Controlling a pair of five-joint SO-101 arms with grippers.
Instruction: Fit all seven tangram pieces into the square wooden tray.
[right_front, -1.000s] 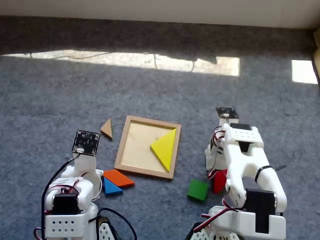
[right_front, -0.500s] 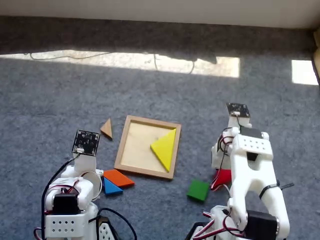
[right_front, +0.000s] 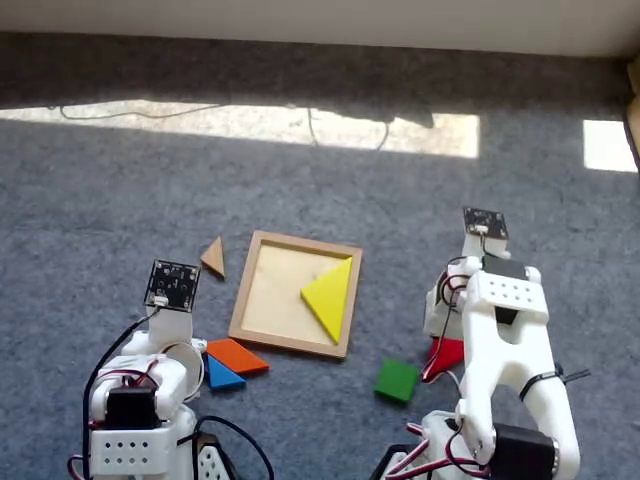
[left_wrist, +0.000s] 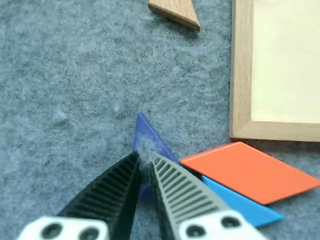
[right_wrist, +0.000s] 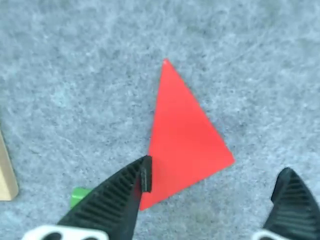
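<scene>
1 red triangle (right_front: 447, 352) half-hidden, green square (right_wrist: 79, 196) cropped

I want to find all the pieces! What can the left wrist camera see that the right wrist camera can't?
Left wrist view: the left end effector at a dark blue triangle, an orange piece, a light blue piece and a wooden triangle.
Right wrist view: the open right end effector, a red triangle and a bit of the green piece.
Both: grey carpet and an edge of the wooden tray.
</scene>
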